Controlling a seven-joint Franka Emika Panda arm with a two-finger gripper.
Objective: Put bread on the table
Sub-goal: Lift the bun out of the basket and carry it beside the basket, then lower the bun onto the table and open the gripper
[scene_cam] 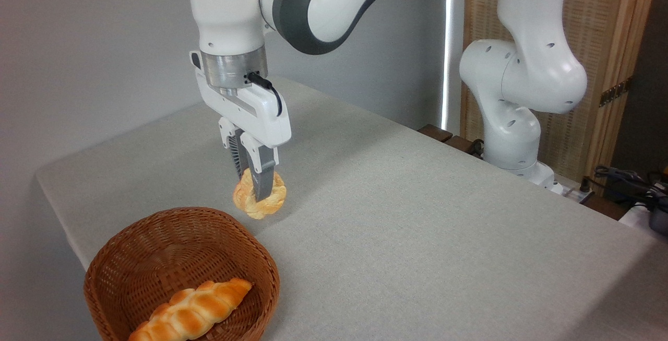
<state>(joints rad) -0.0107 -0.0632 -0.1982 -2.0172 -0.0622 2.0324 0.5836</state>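
Bread [259, 196] is out of the basket [182, 270] and between the fingers of the opening gripper [254, 189], hanging low over the table [417, 226] just behind the basket, so only setting it down is left.

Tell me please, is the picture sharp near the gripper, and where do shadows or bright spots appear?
Camera view: gripper and bread are sharp; a soft shadow lies on the table right of the bread; a bright vertical strip glares beside the arm's base; the braided loaf shows glossy highlights.
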